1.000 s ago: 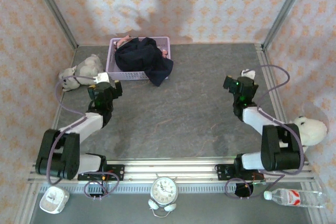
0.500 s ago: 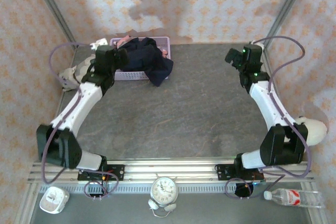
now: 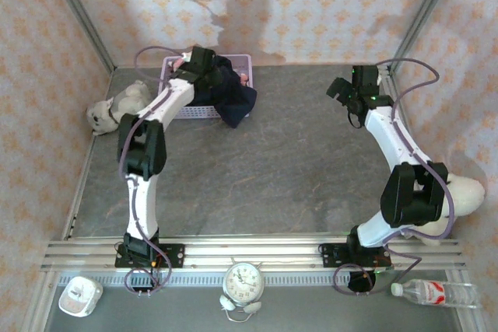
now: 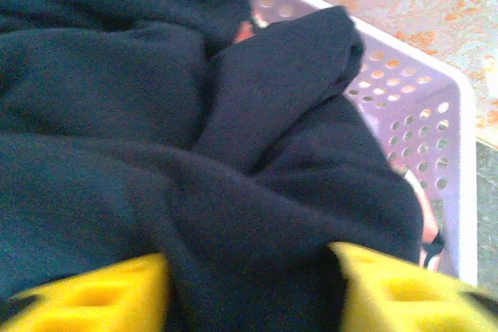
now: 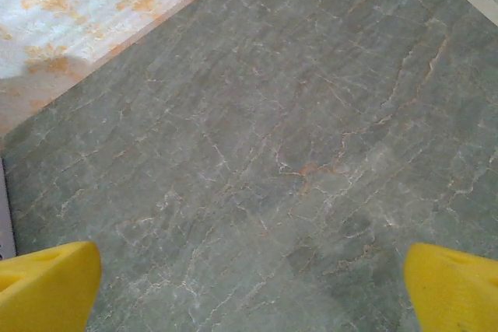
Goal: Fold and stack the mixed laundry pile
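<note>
Lying on the table (image 3: 296, 161) off to the left of the left gripper's (image 4: 249, 289) jaws is a grey-and-white plush toy (image 3: 117, 105), just beside the lavender basket (image 3: 175, 112). The left gripper hangs over that basket with its jaws half open and closing and nothing clamped. The navy garment (image 4: 156, 114) bulges right up between the two yellow fingers (image 4: 85, 297), and I can't tell if they actually touch the cloth. Ahead of the jaws that garment fills most of the basket in thick rumpled folds, and in the top view one end flops over the right rim onto the table. The pink garment (image 4: 428, 227) is mostly buried. A sliver peeks out just past the right-hand finger against the basket wall, and another bit shows in a fold farther ahead. Over on the right, the right gripper (image 5: 249, 293) is wide open, holding nothing, with only bare grey tabletop between and ahead of its jaws, well apart from the laundry. A white plush toy (image 3: 467, 192) sits beside that arm.
</note>
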### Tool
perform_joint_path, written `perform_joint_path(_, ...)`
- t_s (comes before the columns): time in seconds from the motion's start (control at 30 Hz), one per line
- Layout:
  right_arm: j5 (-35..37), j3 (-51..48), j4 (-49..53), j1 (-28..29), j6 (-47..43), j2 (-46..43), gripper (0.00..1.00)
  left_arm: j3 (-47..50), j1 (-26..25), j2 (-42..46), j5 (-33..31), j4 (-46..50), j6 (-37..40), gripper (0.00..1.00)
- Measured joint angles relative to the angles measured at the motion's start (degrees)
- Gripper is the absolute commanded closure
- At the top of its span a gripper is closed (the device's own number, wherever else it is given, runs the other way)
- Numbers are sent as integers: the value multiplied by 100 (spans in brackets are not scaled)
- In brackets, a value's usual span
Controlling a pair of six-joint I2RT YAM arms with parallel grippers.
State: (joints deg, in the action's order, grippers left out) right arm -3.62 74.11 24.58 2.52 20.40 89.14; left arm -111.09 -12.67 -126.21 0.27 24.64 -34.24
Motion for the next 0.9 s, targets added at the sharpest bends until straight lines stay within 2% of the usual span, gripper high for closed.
perform_joint_path(0.1,114,0,157,-2,15,-39,0,-918,2,-632,236,361,-61,100)
perform_joint_path(0.17,195,0,269,-2,0,-151,0,-1233,4,-737,374,610,-142,100)
perform_joint_path(0.47,341,7,435,-2,-157,-739,0,-2420,-210,-323,881,1263,-549,100)
perform_joint_path(0.53,343,11,448,-2,-157,-763,0,-2675,-402,-94,968,1373,-588,100)
perform_joint_path(0.7,474,55,551,0,-155,-837,0,-3215,-1298,581,1152,1405,-584,100)
perform_joint_path(0.9,1073,55,848,-74,-133,-1224,0,-3512,-2485,848,1528,1115,-654,100)
